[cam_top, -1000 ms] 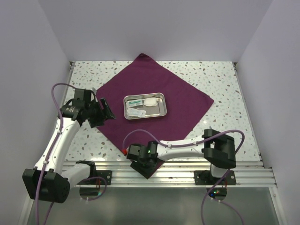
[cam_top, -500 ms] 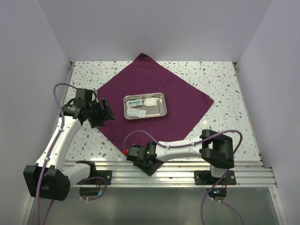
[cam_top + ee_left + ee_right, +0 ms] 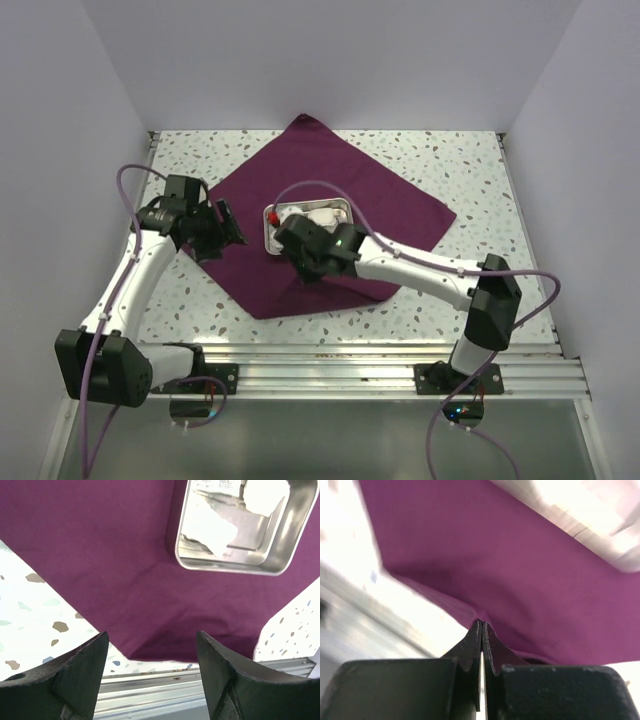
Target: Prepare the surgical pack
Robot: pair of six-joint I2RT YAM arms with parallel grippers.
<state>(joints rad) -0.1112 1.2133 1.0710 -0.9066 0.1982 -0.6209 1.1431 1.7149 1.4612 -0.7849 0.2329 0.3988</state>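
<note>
The surgical pack lies unwrapped: a dark purple cloth [image 3: 395,200] spread as a diamond, with a steel tray [image 3: 342,208] holding white gauze [image 3: 322,215] at its middle. My right gripper [image 3: 303,265] is shut on the cloth's near corner, lifted and drawn back to the tray's front edge, so the near part is folded over. In the right wrist view the pinched cloth [image 3: 520,565] peaks at the shut gripper [image 3: 481,624]. My left gripper [image 3: 228,232] hovers open over the cloth's left side. The left wrist view shows the gripper [image 3: 151,640] empty above the cloth [image 3: 100,555], with the tray [image 3: 280,555] beyond.
A speckled tabletop [image 3: 470,160] surrounds the cloth, with white walls on three sides. An aluminium rail [image 3: 360,360] runs along the near edge and shows in the left wrist view as the rail [image 3: 150,690]. The right arm crosses the tray's front left.
My right gripper closed on the cloth's near corner at the table's front edge and carried it back toward the tray, folding the cloth. The left gripper shifted slightly and stayed open.
</note>
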